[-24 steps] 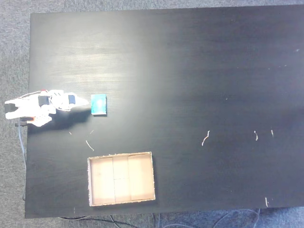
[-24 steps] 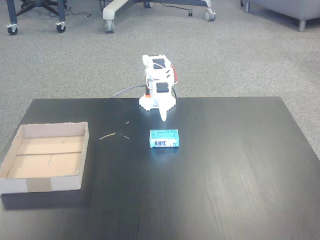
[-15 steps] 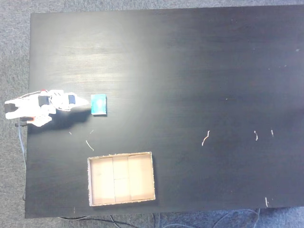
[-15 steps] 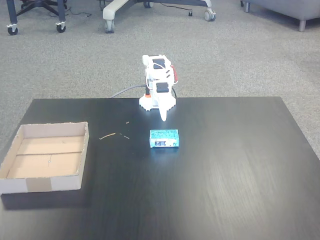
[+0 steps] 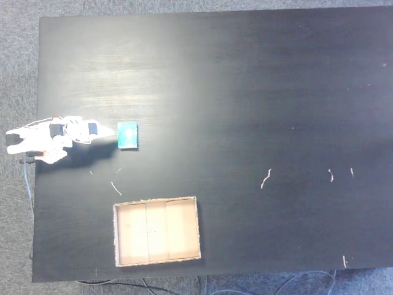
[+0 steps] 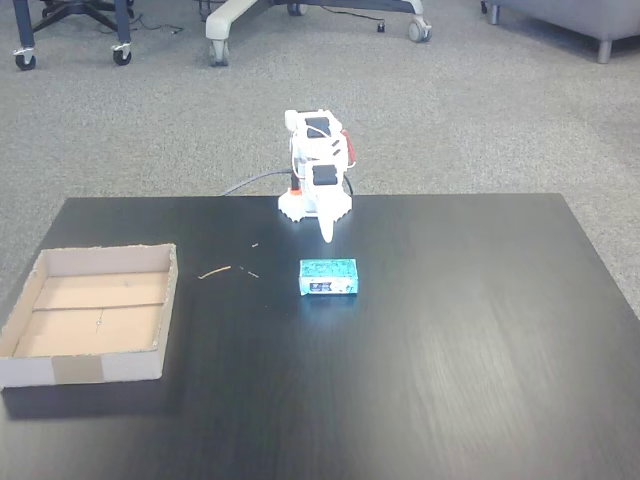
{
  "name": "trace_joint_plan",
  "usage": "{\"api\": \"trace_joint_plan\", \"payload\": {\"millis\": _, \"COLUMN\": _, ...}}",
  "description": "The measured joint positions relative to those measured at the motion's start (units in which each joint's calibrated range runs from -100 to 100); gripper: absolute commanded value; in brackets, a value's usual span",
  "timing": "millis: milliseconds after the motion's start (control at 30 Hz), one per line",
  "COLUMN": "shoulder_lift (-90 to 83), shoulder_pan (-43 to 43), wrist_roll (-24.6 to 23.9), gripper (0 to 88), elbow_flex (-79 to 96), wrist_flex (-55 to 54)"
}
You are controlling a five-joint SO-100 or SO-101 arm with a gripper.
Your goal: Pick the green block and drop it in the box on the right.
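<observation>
The white gripper [image 5: 110,133] reaches out from the folded arm at the table's edge, its fingers drawn together into a single narrow point with no visible gap, and nothing is held between them. In the fixed view from above its tip stops just left of the green block [image 5: 128,135], very close, though contact cannot be told there. In the low fixed view from the front, the gripper [image 6: 326,236] hangs tip-down behind the green block [image 6: 328,277], with a strip of bare table [image 6: 450,330] showing between tip and block, so they stand apart. The top-down view lays out the block's footprint: its long axis runs up and down the picture, crosswise to the line of the gripper, with one long side facing the tip. The front view shows instead the block's height and its pale printed front face, and there the long axis runs left to right across the picture. Taking the block as the mark, the box [image 5: 157,231] lies below it and a little to the right in the top-down view, well apart; in the front view the box [image 6: 88,318] sits far to the block's left and nearer the camera, its floor bare. A few thin pale scraps [image 6: 214,272] lie just left of the block in the front view, between it and the box. The front view also takes in grey carpet [image 6: 480,110] and chair wheels [image 6: 220,45] behind the arm.
</observation>
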Motion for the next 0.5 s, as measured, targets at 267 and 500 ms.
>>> {"api": "trace_joint_plan", "payload": {"millis": 267, "shoulder_lift": 0.0, "shoulder_pan": -2.8, "wrist_roll": 1.7, "gripper": 0.1, "elbow_flex": 0.0, "wrist_flex": 0.0}}
{"api": "trace_joint_plan", "payload": {"millis": 500, "shoulder_lift": 11.2, "shoulder_pan": -2.6, "wrist_roll": 2.1, "gripper": 0.1, "elbow_flex": -10.5, "wrist_flex": 4.8}}
